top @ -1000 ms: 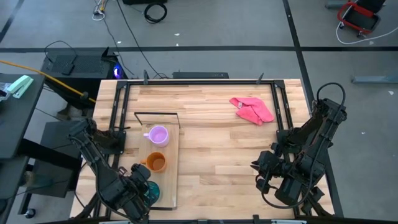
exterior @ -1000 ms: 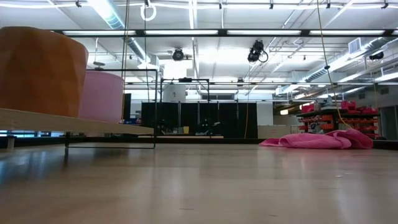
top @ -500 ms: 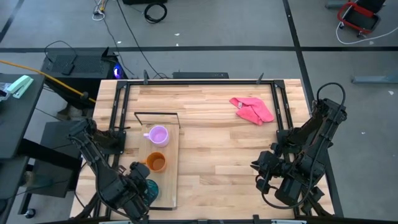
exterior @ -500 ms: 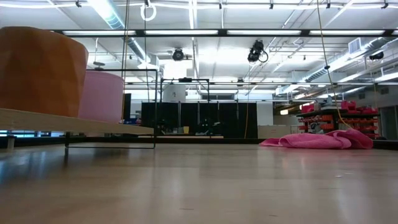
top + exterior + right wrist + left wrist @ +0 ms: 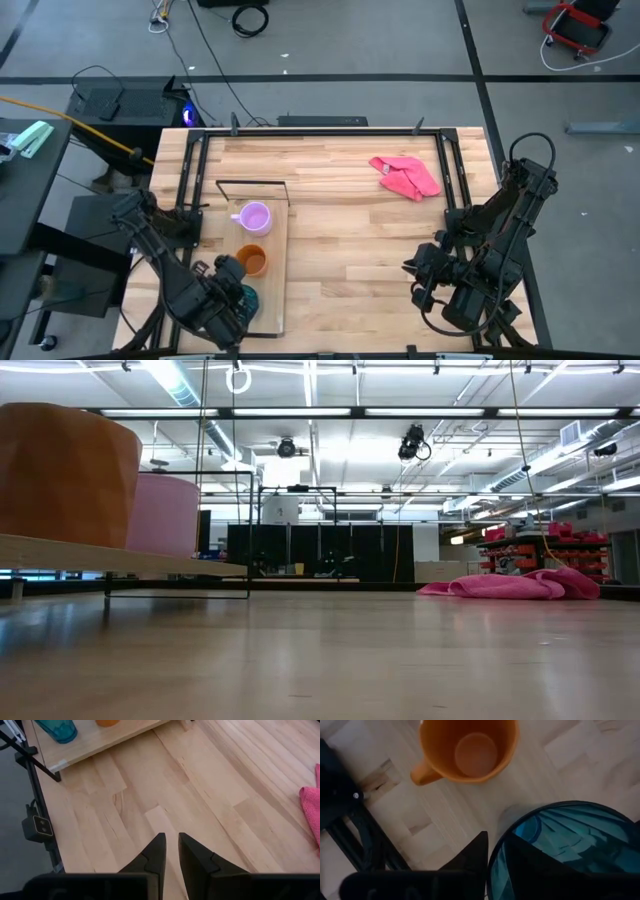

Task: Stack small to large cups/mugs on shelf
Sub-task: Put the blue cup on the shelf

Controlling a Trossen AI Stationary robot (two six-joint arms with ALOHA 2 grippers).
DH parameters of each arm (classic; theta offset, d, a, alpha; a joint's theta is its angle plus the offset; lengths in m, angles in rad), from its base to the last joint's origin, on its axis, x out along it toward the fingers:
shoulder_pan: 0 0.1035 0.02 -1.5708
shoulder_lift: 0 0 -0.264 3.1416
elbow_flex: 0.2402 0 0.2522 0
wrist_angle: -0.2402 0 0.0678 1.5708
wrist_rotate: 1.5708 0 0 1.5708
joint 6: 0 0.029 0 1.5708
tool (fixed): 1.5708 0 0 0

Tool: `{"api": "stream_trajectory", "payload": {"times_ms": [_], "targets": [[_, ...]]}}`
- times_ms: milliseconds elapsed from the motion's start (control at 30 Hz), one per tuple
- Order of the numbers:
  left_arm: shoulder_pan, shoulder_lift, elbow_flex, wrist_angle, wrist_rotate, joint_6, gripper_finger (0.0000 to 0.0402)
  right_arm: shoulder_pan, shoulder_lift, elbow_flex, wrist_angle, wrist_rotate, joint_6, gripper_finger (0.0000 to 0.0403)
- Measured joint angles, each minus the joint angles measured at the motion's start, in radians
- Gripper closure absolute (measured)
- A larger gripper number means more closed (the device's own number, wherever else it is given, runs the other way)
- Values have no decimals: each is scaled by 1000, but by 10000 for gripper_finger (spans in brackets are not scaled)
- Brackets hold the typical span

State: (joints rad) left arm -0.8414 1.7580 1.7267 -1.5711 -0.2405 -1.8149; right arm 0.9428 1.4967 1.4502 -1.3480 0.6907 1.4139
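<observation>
On the light-wood shelf [image 5: 272, 255], a raised plank at the table's left, stand a lilac mug [image 5: 254, 216], an orange mug [image 5: 252, 261] and a translucent teal tumbler [image 5: 246, 299], each upright on its base. My left gripper [image 5: 497, 837] points down over the tumbler [image 5: 560, 845]. It straddles the rim, one finger inside and one outside. The orange mug [image 5: 470, 747] stands just beyond. My right gripper [image 5: 171, 836] hangs over bare table at the right, a narrow gap between its fingers and nothing in it. My left gripper comes from above with one finger [image 5: 472, 862] outside the tumbler's rim [image 5: 494, 857] and the other inside, seen through the wall. Whether either finger touches the wall I cannot tell. The tumbler stands upright on the shelf.
A crumpled pink cloth [image 5: 405, 176] lies at the far right of the table. A thin black wire frame [image 5: 250, 183] stands at the shelf's far end. Black rails [image 5: 448, 170] run along the table's sides. Bare wood stretches between the shelf and my right arm.
My left gripper has edged and turned a little over the tumbler toward the orange mug, and in the high view it now covers that mug's handle. The mugs and the tumbler stand where they were.
</observation>
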Motion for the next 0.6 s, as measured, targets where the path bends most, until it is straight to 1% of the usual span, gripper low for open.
{"api": "stream_trajectory", "payload": {"times_ms": [167, 400, 600], "targets": [[5, 0, 0, 0, -3, 24, 329, 0, 0, 0, 16, 0, -3, 344], [5, 0, 0, 0, -3, 20, 334, 0, 0, 0, 17, 0, -3, 344], [2, 0, 0, 0, -3, 19, 323, 0, 0, 0, 20, 0, -3, 344]]}}
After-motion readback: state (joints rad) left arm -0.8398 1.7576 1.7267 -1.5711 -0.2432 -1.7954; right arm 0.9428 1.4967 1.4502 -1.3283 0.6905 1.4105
